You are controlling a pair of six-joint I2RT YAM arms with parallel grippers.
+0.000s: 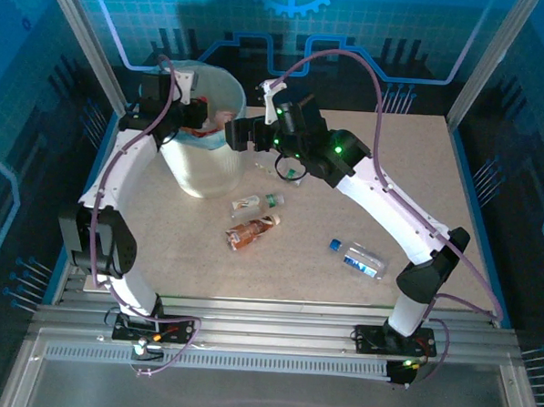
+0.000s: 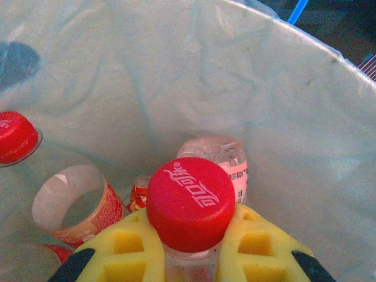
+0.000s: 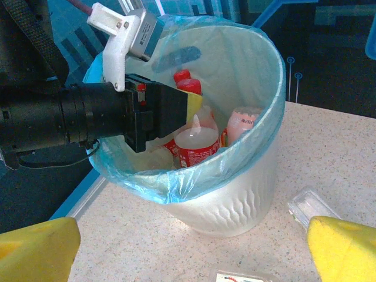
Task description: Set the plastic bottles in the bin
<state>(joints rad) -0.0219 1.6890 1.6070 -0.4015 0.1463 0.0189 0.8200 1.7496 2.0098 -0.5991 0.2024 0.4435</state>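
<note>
Red-capped bottle [image 2: 189,202] clamped in left jaws above binned bottles [image 2: 214,154] (right jaws spread).

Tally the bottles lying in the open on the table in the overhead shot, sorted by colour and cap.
Clear bottle with green cap: 1
Clear bottle with blue cap: 1
Orange-brown bottle: 1
Total: 3

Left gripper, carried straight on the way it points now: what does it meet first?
Holding a red-capped bottle, the left gripper points down into the bin. That bottle would lead, and would probably strike the clear bottle lying just beyond its cap, though depth there is hard to judge.
</note>
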